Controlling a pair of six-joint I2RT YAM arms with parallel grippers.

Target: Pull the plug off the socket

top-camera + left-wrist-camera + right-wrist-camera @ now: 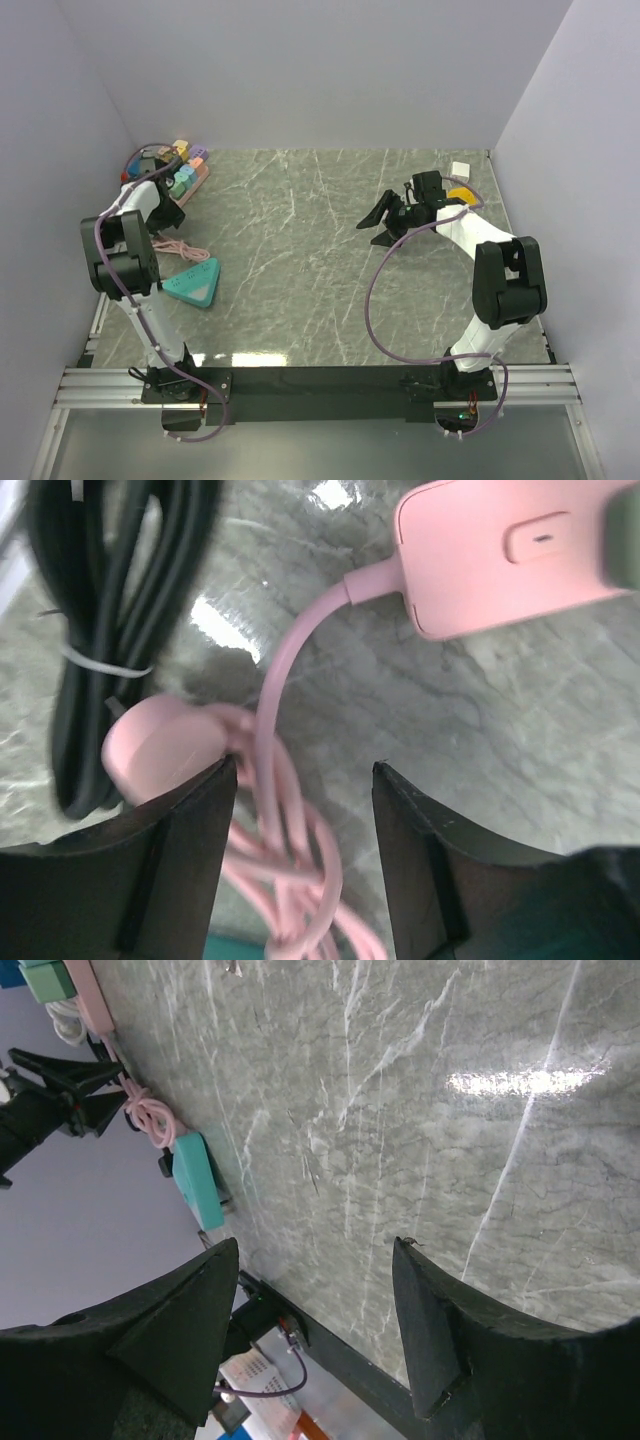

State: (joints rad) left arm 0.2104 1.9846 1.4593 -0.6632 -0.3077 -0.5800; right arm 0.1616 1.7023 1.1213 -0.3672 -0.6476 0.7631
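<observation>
A pink power strip [192,178] lies at the far left with several coloured plugs [183,165] in its sockets. In the left wrist view I see its cable end [500,550], its pink cable [275,700] and a loose pink plug [160,745]. My left gripper [305,780] is open and empty, hanging over the coiled cable just short of the strip; it also shows in the top view [160,182]. My right gripper [385,215] is open and empty, up over the table's middle right; its jaws stand wide in the right wrist view [315,1250].
A black cable bundle [110,610] lies left of the pink plug. The pink cable coil [180,248] and a teal triangular block [195,282] lie near the left arm. A white block [460,168] and a yellow object [462,192] sit at the far right.
</observation>
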